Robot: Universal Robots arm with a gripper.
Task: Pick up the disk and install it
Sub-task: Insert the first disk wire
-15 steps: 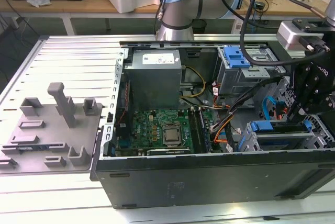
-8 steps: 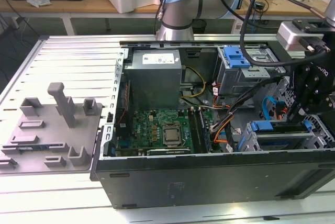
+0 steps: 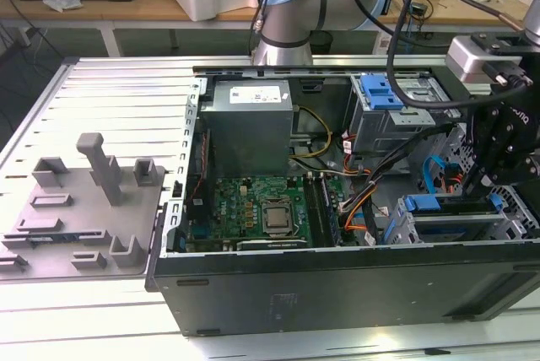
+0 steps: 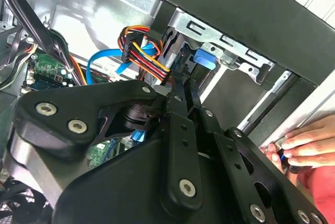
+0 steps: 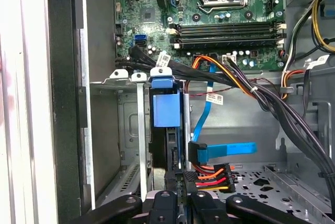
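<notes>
"Blue plastic in the drive cage (image 5: 123,130) — is that the disk (image 5: 165,106)?"
"Yes. It stands on edge in a slot of the cage, at the corner of the open computer case (image 3: 337,293) towards the exterior view's right, blue carrier end facing the motherboard (image 5: 209,30)."
"And the hand (image 5: 178,176)?"
"Down inside the case at the disk's other end. Its two fingers (image 4: 180,130) are drawn close together with the disk's thin edge pinched between them, in both wrist views."
"Cables nearby?"
"A blue data cable (image 5: 230,149) and a power plug (image 5: 209,176) with red, orange, yellow and black wires lie just beside the fingers; whether either is plugged into the disk I cannot tell."
"Anything else?"
"A person's fingers (image 4: 309,143) rest by the case's outer wall in the second wrist view. On the tabletop (image 3: 110,83), at the exterior view's left, a grey fixture tray (image 3: 84,209) sits beside the case."
</notes>
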